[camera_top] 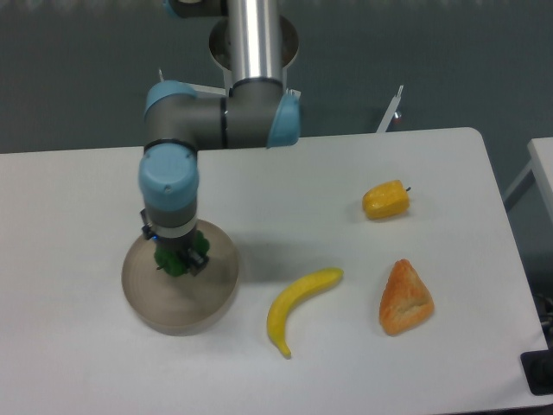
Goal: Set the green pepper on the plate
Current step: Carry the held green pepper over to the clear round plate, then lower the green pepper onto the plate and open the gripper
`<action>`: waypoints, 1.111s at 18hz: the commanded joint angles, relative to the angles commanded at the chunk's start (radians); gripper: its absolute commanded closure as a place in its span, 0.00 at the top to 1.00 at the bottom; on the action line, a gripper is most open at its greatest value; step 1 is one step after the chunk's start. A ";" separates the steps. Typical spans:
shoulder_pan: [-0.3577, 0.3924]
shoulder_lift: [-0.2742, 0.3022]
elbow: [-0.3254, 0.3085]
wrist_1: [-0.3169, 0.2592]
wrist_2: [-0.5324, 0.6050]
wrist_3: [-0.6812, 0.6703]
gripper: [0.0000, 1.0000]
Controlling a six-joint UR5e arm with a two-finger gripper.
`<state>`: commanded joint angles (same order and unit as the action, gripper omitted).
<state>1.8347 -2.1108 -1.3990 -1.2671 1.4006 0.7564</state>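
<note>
Start at your gripper (180,259): it points straight down from the wrist, and its jaws are closed around the green pepper (176,260), which shows as a dark green lump poking out on both sides of the black fingers. So the pepper does not lie off to any side of the hand; it sits right in it, directly under the wrist.

The relation that matters for you now is vertical. The pepper hangs over the plate (214,286), inside the rim's outline and only slightly toward the far side of the dish, closer to the middle than to the back edge. From this one fixed view you cannot tell whether the pepper's underside already touches the plate's floor or sits a little above it; the arm's own body hides much of that gap. My judgement is that the carrying part is done and what remains is a short descent, if any, and then letting go. The pepper is lumpy and rounded with no clear long axis, so expect it may roll a little when freed; the thick low rim should keep it in.

Further out, the banana (298,305) lies on the table (78,372) to the right of the plate, near but not touching it. The orange wedge-shaped piece (405,297) and the yellow-orange pepper (385,200) sit well apart, out of your way.
</note>
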 joint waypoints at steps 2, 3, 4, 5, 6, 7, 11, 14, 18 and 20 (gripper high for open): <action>-0.008 -0.006 0.000 0.002 0.001 -0.005 0.32; -0.008 -0.009 0.000 0.005 0.001 0.001 0.46; -0.008 -0.012 0.000 0.006 0.001 0.003 0.54; -0.008 -0.014 0.000 0.012 0.003 0.006 0.70; -0.008 -0.014 0.002 0.023 0.006 0.006 0.85; -0.008 -0.014 0.002 0.040 0.012 0.006 1.00; -0.006 -0.011 0.015 0.052 0.047 0.008 1.00; -0.003 -0.003 0.023 0.046 0.080 0.009 1.00; 0.075 0.040 0.028 0.048 0.078 0.021 1.00; 0.128 0.060 0.031 0.046 0.078 0.050 1.00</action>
<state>1.9632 -2.0510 -1.3683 -1.2210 1.4788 0.8067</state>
